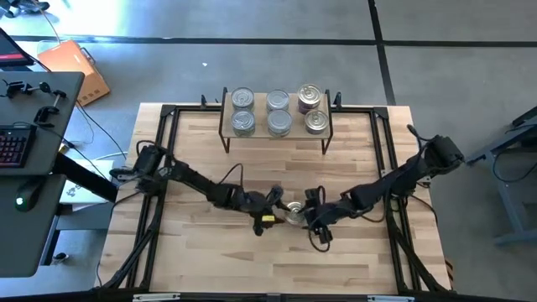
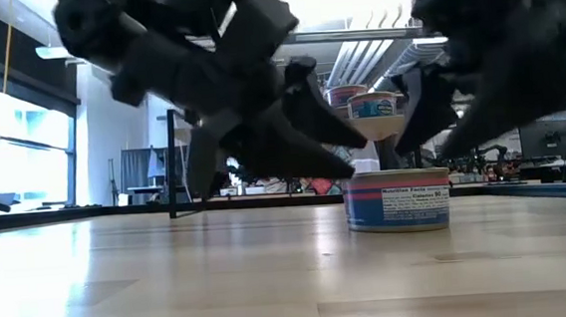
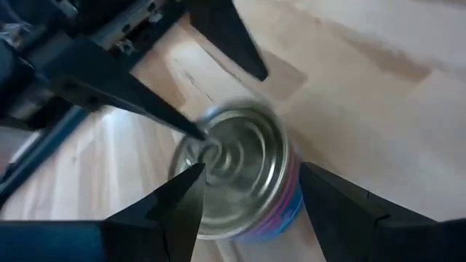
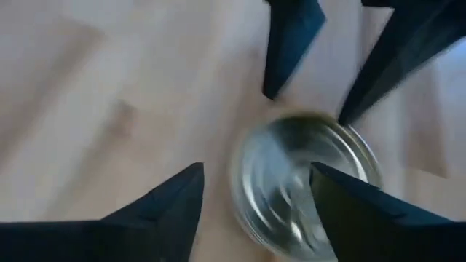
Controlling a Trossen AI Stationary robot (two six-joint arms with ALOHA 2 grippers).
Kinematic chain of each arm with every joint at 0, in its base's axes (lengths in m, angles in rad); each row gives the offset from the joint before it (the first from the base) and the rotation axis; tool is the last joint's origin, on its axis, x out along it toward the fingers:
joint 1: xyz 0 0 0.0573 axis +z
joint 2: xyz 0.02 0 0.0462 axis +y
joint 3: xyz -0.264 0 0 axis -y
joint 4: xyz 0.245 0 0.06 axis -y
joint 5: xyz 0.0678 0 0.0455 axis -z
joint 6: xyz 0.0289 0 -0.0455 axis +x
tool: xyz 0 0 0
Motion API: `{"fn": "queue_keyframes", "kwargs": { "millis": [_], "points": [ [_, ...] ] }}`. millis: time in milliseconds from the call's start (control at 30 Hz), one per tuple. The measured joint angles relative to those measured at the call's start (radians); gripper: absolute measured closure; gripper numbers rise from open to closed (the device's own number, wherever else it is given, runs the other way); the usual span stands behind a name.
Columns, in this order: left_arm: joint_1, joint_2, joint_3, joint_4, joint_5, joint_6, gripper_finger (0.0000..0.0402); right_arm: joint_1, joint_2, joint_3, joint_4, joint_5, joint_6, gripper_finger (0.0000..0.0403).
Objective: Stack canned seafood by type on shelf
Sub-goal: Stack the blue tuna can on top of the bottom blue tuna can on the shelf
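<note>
One tin [image 1: 294, 210] with a plain silver lid and a pink and blue label stands on its base on the table, also in the low view [image 2: 398, 200]. My left gripper [image 1: 275, 205] is open just left of it and above it. In the left wrist view [image 3: 251, 178] its fingers straddle the tin [image 3: 240, 171]. My right gripper [image 1: 311, 215] is open just right of the tin. In the right wrist view [image 4: 255, 178] the tin [image 4: 302, 185] lies under one finger. The shelf [image 1: 225, 113] at the far middle carries several tins [image 1: 279, 122].
Black frame rails [image 1: 164, 151] run along the table's left, right and far sides. Bare wooden tabletop [image 1: 218, 260] lies near the front edge. A desk with a keyboard [image 1: 13, 147] stands off the table's left.
</note>
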Motion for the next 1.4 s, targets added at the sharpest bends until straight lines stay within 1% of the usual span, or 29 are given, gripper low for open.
{"fn": "queue_keyframes", "kwargs": {
  "millis": [100, 200, 267, 333, 400, 467, 533, 567, 667, 733, 867, 933, 1033, 1133, 1267, 1333, 1400],
  "points": [
    [0.029, 0.021, 0.0, -0.002, 0.06, 0.011, 0.0188, 0.021, 0.025, -0.011, -0.008, 0.127, -0.038, 0.015],
    [0.037, 0.03, 0.001, -0.005, 0.106, -0.037, 0.0188, 0.032, 0.026, -0.013, -0.035, 0.242, -0.042, 0.0149],
    [0.028, 0.03, 0.002, 0.009, 0.146, -0.076, 0.0188, 0.04, 0.01, -0.013, -0.091, 0.303, -0.011, 0.0149],
    [0.008, 0.027, 0.002, 0.041, 0.166, -0.104, 0.0188, 0.043, -0.021, -0.013, -0.155, 0.361, 0.034, 0.0149],
    [-0.017, 0.025, 0.013, 0.08, 0.169, -0.106, 0.0188, 0.043, -0.065, -0.013, -0.246, 0.419, 0.102, 0.0149],
    [-0.041, 0.014, 0.027, 0.112, 0.154, -0.079, 0.0188, 0.043, -0.111, -0.013, -0.326, 0.457, 0.181, 0.0149],
    [-0.06, 0.004, 0.049, 0.106, 0.092, -0.041, 0.0188, 0.042, -0.157, -0.013, -0.364, 0.456, 0.238, 0.0149],
    [-0.069, -0.002, 0.053, 0.085, 0.045, -0.028, 0.0188, 0.042, -0.172, -0.013, -0.366, 0.435, 0.253, 0.0149],
    [-0.061, -0.012, 0.07, -0.04, -0.095, -0.003, 0.0188, 0.043, -0.18, -0.012, -0.329, 0.335, 0.253, 0.0149],
    [-0.033, -0.012, 0.077, -0.138, -0.123, 0.004, 0.0188, 0.043, -0.159, -0.013, -0.264, 0.287, 0.24, 0.0149],
    [0.034, 0.009, 0.08, -0.245, -0.052, 0.015, 0.0188, 0.048, -0.071, -0.016, -0.109, 0.266, 0.163, 0.0149],
    [0.055, 0.019, 0.082, -0.248, -0.035, 0.017, 0.0188, 0.048, -0.019, -0.016, -0.023, 0.268, 0.118, 0.0149],
    [0.064, 0.02, 0.082, -0.25, 0.006, 0.016, 0.0188, 0.045, 0.039, -0.016, 0.036, 0.335, 0.079, 0.0149],
    [0.049, 0.02, 0.081, -0.25, 0.041, -0.02, 0.0188, 0.046, 0.044, -0.016, -0.011, 0.422, 0.098, 0.0149],
    [0.002, 0.019, 0.096, -0.25, 0.07, -0.061, 0.0188, 0.045, 0.001, -0.016, -0.153, 0.513, 0.17, 0.0149],
    [-0.022, 0.021, 0.11, -0.241, 0.066, -0.062, 0.0188, 0.047, -0.034, -0.016, -0.209, 0.539, 0.208, 0.0149],
    [-0.045, 0.022, 0.134, -0.23, 0.026, -0.057, 0.0188, 0.049, -0.069, -0.016, -0.232, 0.531, 0.231, 0.0149]
  ]
}}
